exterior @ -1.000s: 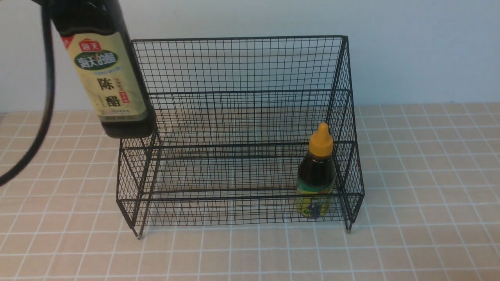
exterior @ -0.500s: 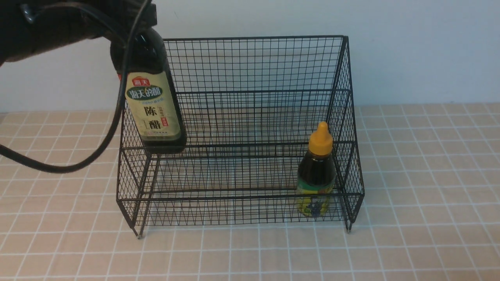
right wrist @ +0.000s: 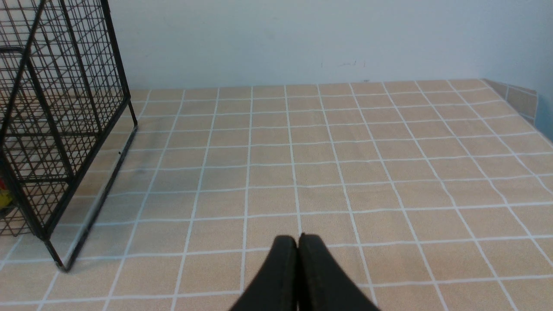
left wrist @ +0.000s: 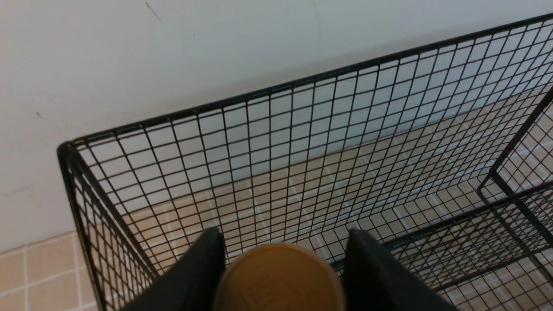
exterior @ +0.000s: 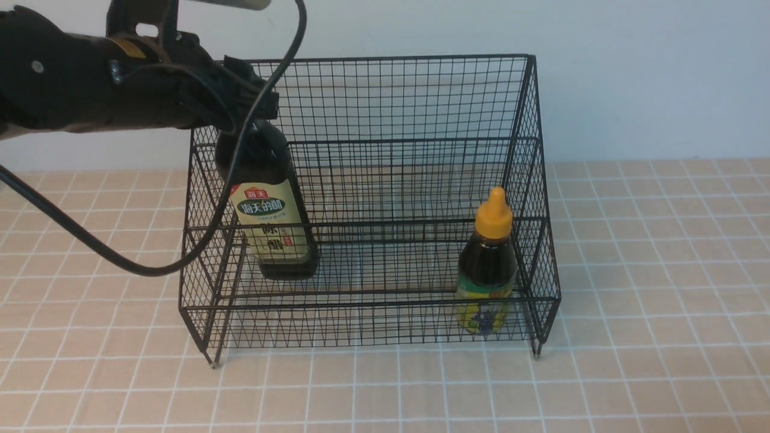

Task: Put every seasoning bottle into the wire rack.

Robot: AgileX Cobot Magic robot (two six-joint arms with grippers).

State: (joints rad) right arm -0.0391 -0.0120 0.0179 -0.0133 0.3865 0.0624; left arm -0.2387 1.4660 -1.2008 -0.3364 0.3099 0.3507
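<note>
The black wire rack (exterior: pixel 385 59) stands mid-table against the wall. My left gripper (exterior: pixel 251 123) reaches in over its left side, shut on the neck of the tall seasoning bottle (exterior: pixel 275 225), which hangs upright low inside the rack, its base close to the upper, rear tier; I cannot tell if it touches. In the left wrist view the gold cap (left wrist: pixel 278 278) sits between my fingers (left wrist: pixel 203 268), with the rack (left wrist: pixel 302 82) beyond. The short bottle with the orange cap (exterior: pixel 488 264) stands on the lower tier at the right. My right gripper (right wrist: pixel 298 238) is shut and empty over bare tiles.
The table is tiled in beige with a white wall behind. The left arm's black cable (exterior: pixel 90 246) hangs in a loop beside the rack's left side. The rack's right side (right wrist: pixel 116 56) shows in the right wrist view, well away from the right gripper.
My left gripper has carried the tall bottle rightward from outside the rack's left side, over its edge, and down into the rack. The short bottle has not moved.
</note>
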